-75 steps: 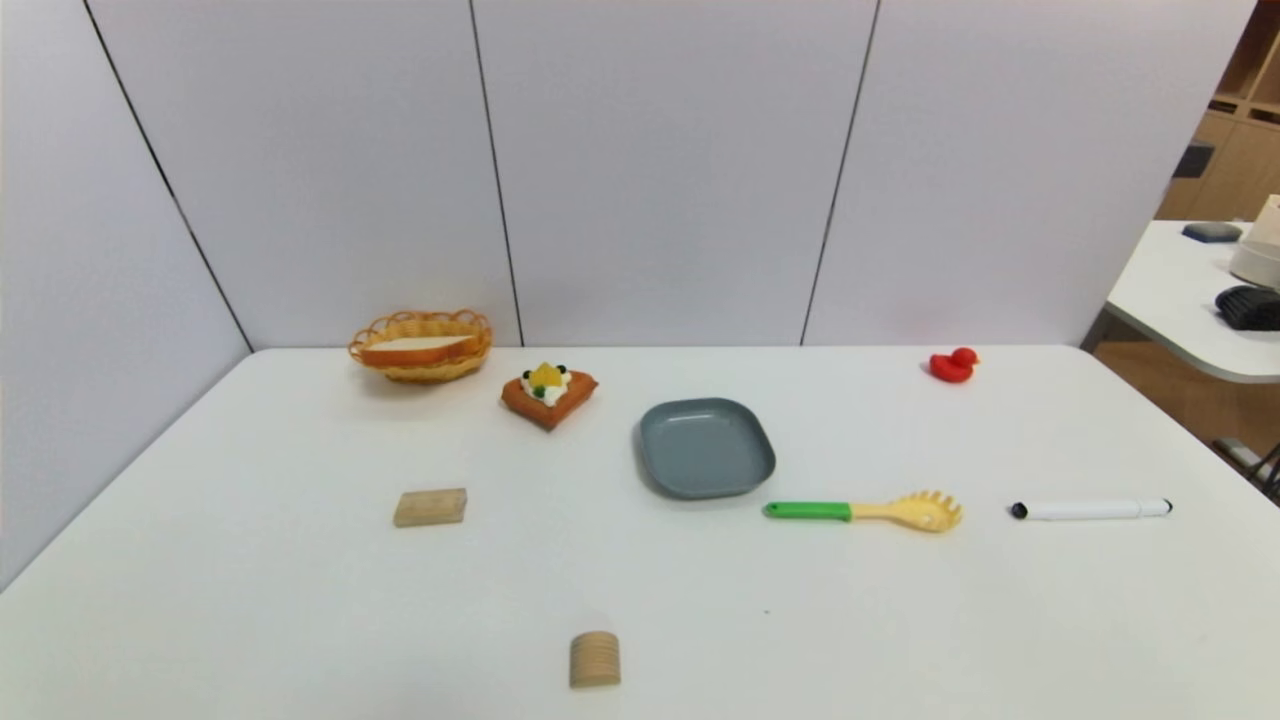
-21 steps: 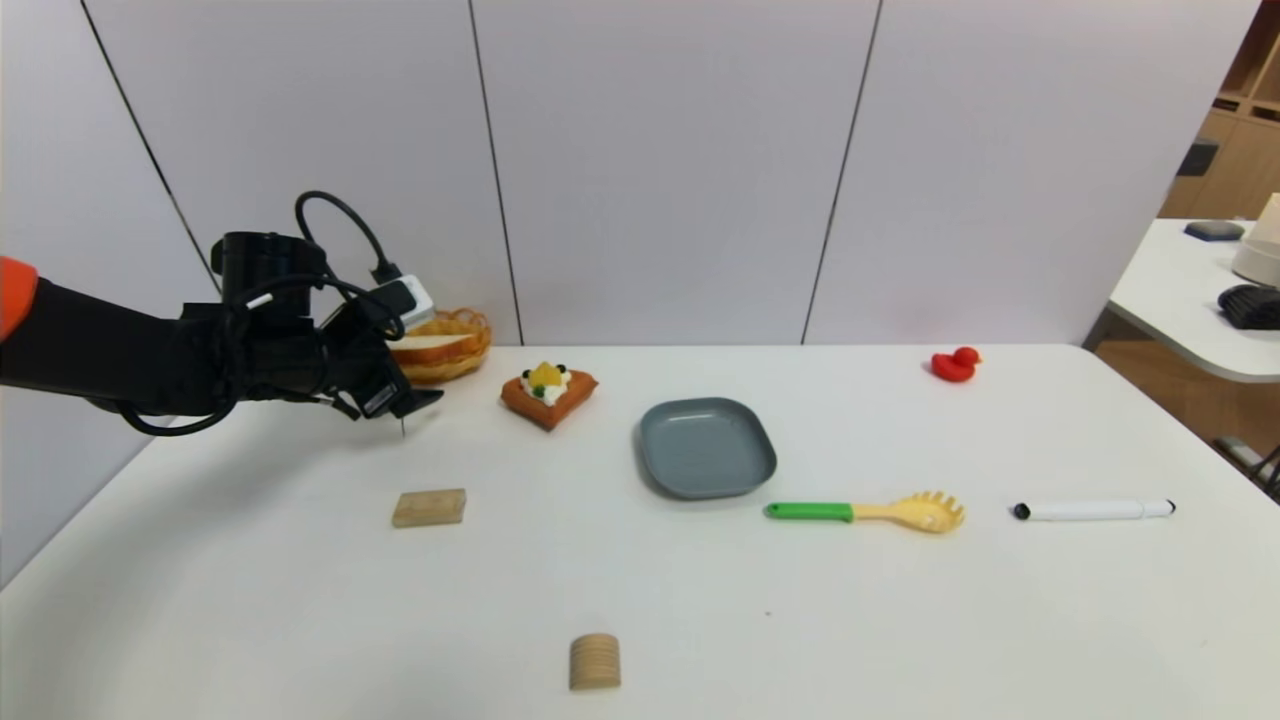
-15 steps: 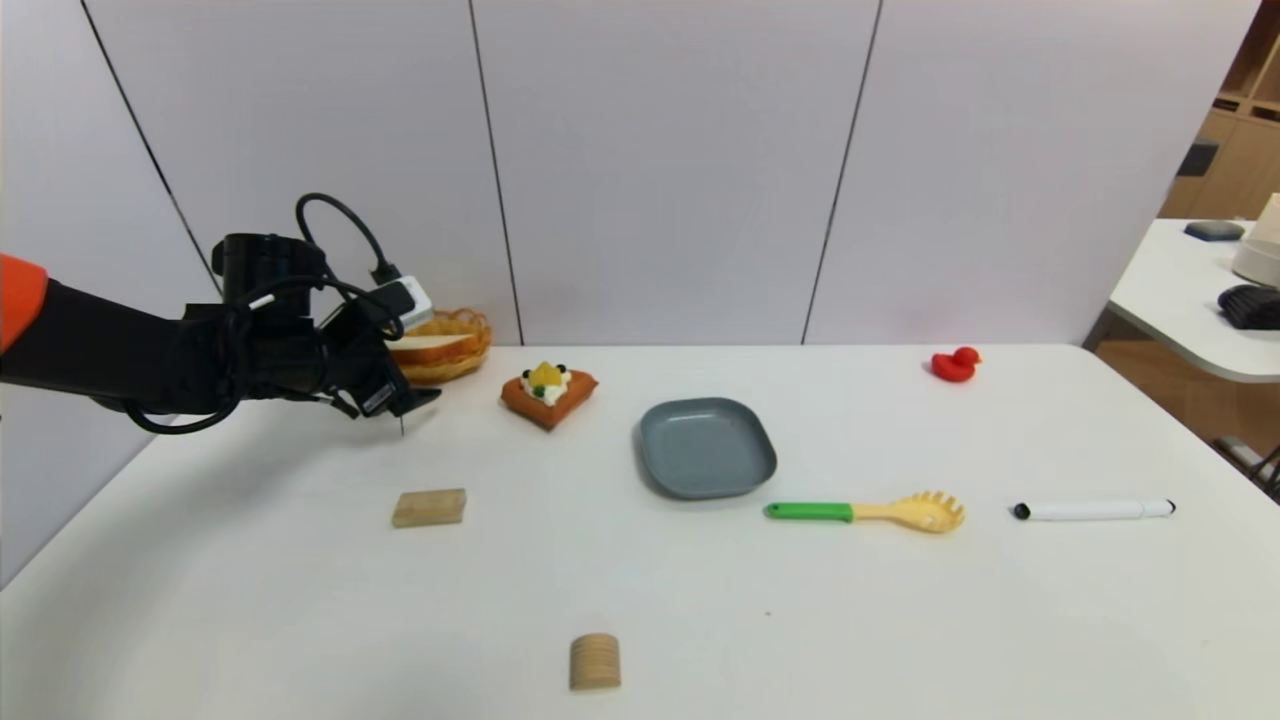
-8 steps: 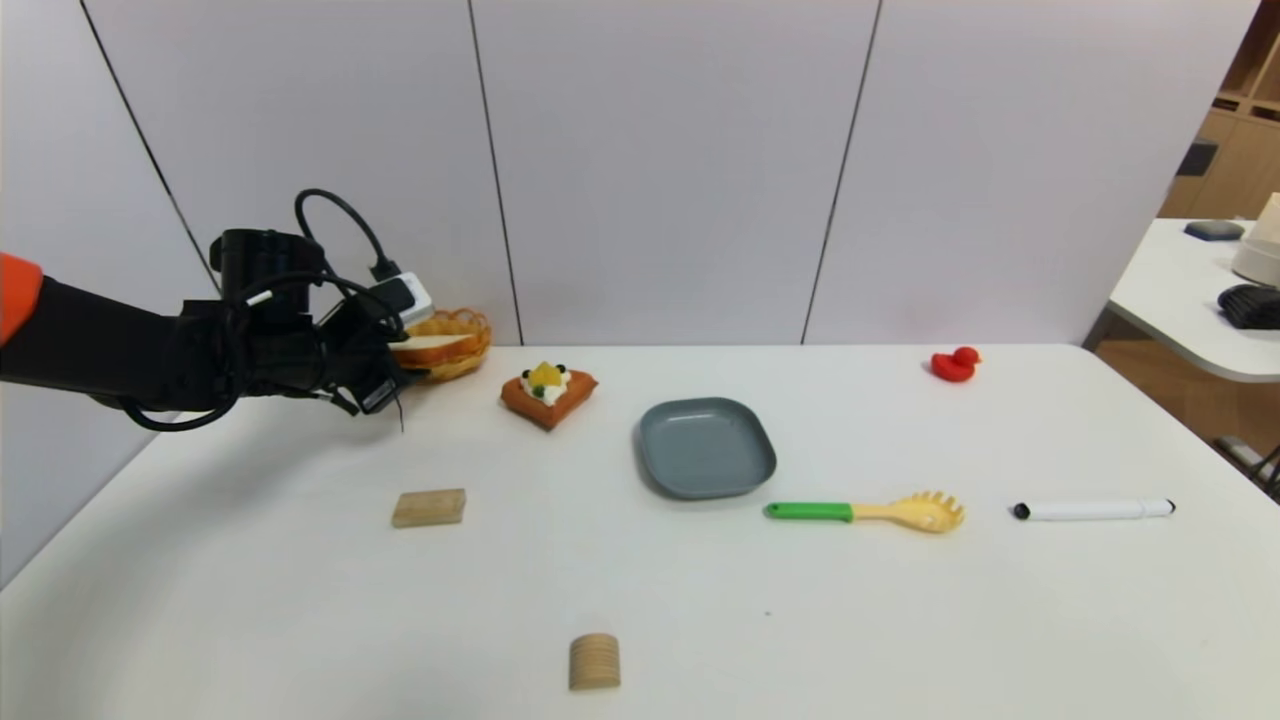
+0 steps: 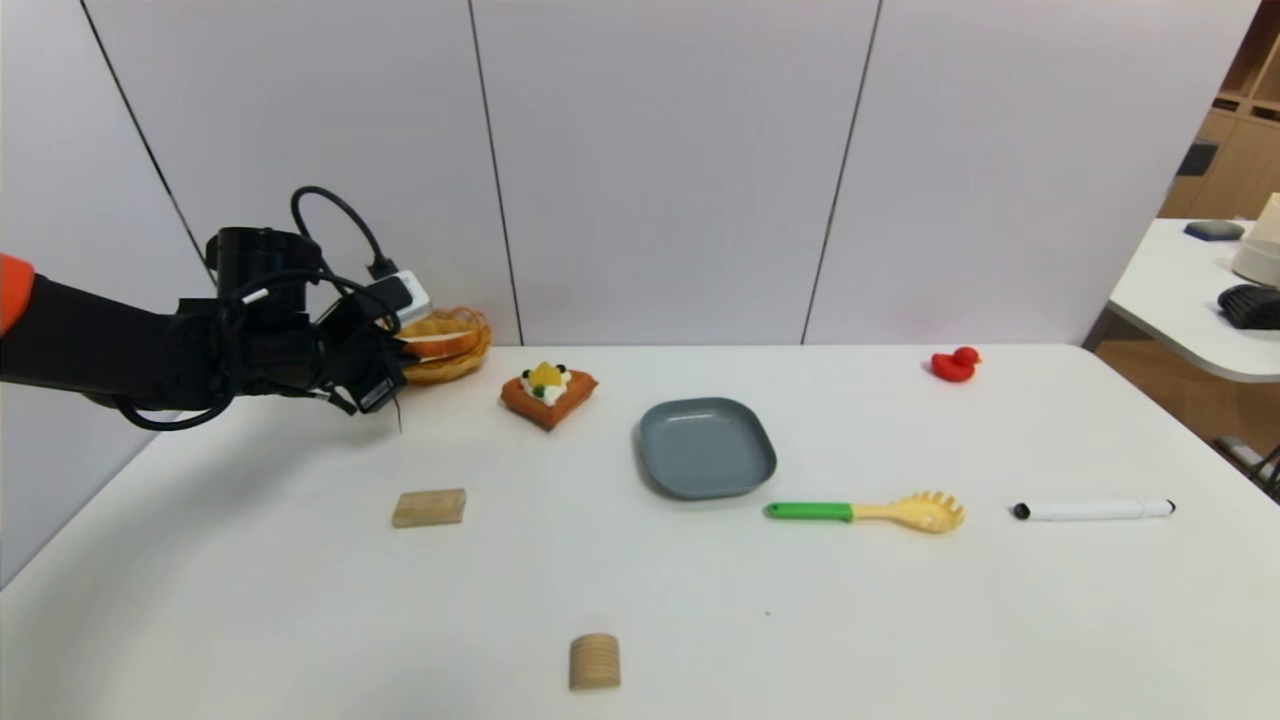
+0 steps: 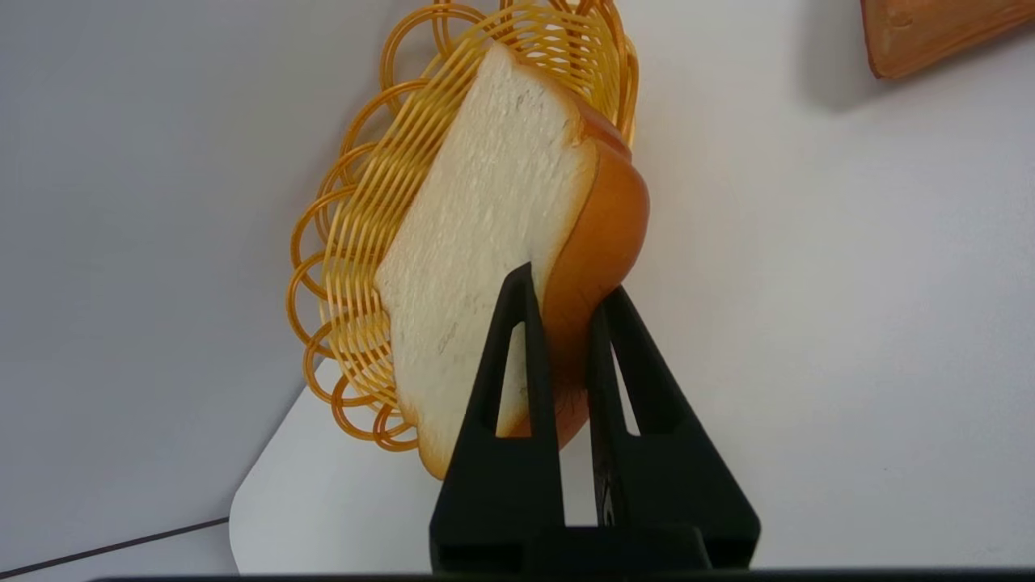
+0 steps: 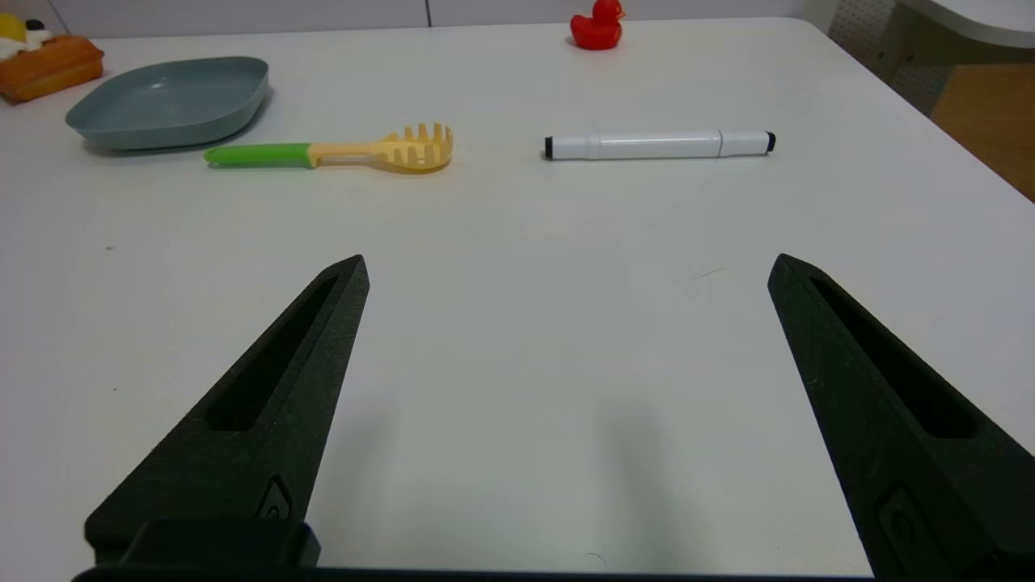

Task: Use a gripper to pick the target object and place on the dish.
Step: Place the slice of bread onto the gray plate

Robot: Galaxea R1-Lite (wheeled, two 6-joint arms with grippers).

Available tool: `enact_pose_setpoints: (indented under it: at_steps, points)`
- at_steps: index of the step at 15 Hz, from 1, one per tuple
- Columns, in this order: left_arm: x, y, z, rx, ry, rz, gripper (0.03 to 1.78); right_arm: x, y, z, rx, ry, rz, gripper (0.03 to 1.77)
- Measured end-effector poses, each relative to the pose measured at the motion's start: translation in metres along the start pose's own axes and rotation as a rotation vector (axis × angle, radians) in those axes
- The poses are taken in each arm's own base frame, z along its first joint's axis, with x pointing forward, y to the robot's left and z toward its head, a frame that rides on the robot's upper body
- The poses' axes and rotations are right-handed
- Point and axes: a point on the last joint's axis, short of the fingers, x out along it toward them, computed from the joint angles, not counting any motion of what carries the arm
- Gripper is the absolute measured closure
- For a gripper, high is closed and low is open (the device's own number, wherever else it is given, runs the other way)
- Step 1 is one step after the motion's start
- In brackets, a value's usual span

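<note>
The toast slice (image 6: pixel 485 234), white-faced with an orange-brown crust, lies over the orange wicker basket (image 6: pixel 356 242) at the table's back left. My left gripper (image 6: pixel 568 283) is shut on the slice's near edge, one finger on the white face and the other under the crust. In the head view the left gripper (image 5: pixel 400 352) meets the toast (image 5: pixel 442 342) at the basket's (image 5: pixel 460 368) front rim. The blue-grey dish (image 5: pixel 707 447) sits empty at mid-table, well to the right. Low over the near right table, my right gripper (image 7: pixel 568 263) stands open with nothing in it.
A waffle cake (image 5: pixel 548 393) lies between the basket and the dish. A wooden block (image 5: pixel 429 507) and a wooden cylinder (image 5: pixel 595 660) are nearer me. A green-handled pasta spoon (image 5: pixel 865 511), a white marker (image 5: pixel 1092 509) and a red duck (image 5: pixel 953 364) lie to the right.
My left gripper has moved in from the left to the toast's near edge and shut on it. The slice now sits slightly raised.
</note>
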Motion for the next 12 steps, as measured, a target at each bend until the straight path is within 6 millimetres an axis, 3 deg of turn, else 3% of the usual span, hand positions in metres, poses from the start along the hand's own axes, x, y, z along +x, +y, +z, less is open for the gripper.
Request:
enact_pose_setpoints:
  at_steps: [6,12]
  points:
    - [-0.026,0.009,0.017,0.02,-0.038,0.039,1.64,0.0,0.0,0.0,0.0,0.0,0.0,0.09]
    - [-0.064,0.005,0.055,0.06,-0.116,0.045,1.64,0.0,0.0,0.0,0.0,0.0,0.0,0.09]
